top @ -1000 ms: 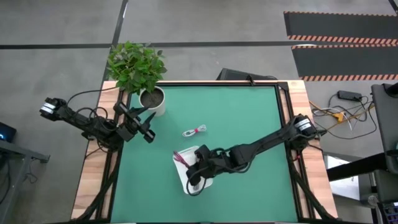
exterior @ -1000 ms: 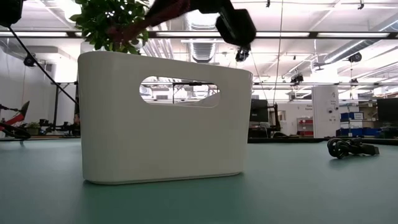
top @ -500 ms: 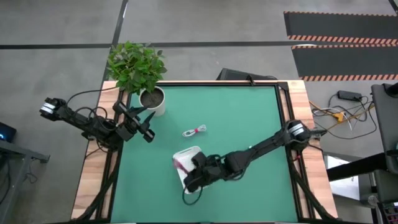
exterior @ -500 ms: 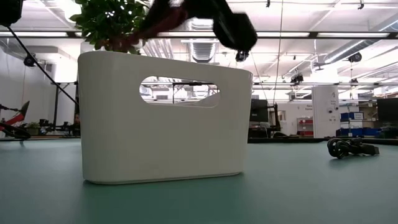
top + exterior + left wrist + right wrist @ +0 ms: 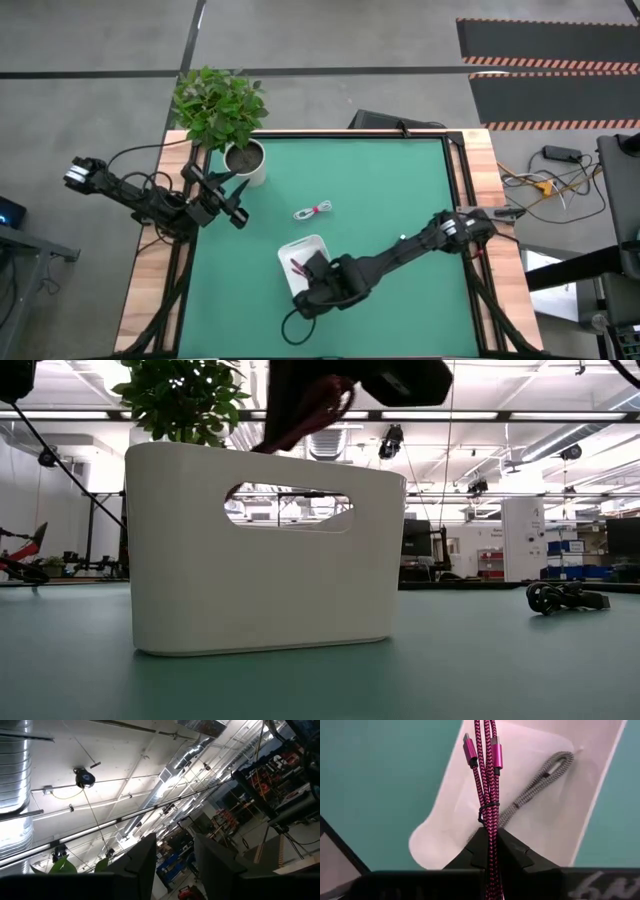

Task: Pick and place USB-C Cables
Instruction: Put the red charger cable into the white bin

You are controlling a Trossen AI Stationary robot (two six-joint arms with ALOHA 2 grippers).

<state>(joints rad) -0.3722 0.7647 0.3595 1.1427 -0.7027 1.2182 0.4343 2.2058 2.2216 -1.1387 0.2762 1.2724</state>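
Observation:
The magenta-red cable is a tied bundle held in my right gripper, which is shut on it above the white tray. In the low view that gripper hangs over the tray, and the cable drops behind its wall. The grey cable lies on the tray's floor. The white cable lies on the green mat, beyond the tray. The black cable rests on the mat, off to the side. My left gripper waits open near the plant pot. My right gripper pinches the magenta-red cable between its two fingers, just behind the black tie around the middle of the bundle. The fingers lie along the bundle. The plug ends stick out ahead of the fingers over the tray, lifted clear of its floor.
A potted plant stands at the table's far left corner, next to my left arm. Black rails run along the table's sides. The green mat lies open on the far right. A thin black loop shows near the table's near edge.
My right gripper has moved toward the table's near edge and down over the tray, still shut on the magenta-red cable. The cable, which stretched sideways above the tray's rim, now hangs steeply down behind the tray's wall.

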